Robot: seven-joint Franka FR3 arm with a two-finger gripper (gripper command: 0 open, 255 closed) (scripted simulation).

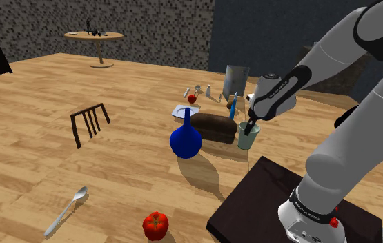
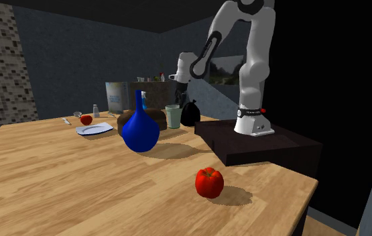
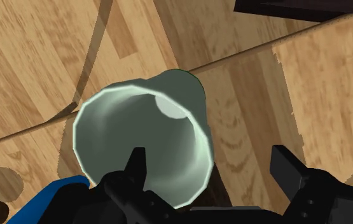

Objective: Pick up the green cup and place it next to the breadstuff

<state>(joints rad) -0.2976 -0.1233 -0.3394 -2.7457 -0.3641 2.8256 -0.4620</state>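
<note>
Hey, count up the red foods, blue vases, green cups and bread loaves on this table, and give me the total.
red foods: 2 (pepper, small fruit)
blue vase: 1
green cup: 1
bread loaf: 1
Total: 5

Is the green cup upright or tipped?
Upright. The cup stands on its base beside the loaf, mouth up; the wrist view looks straight into its empty inside.

Loaf (image 2: 157, 117) — mostly concealed behind the blue vase (image 2: 140, 131) in the second exterior view. Dark items (image 1: 92, 30) on the far round table (image 1: 107, 36) are too small to identify. In the wrist view, one finger (image 3: 137, 167) of the gripper (image 3: 210, 159) covers part of the cup (image 3: 143, 127) rim. A blue object (image 3: 41, 200) is cut off at the frame edge.
</note>
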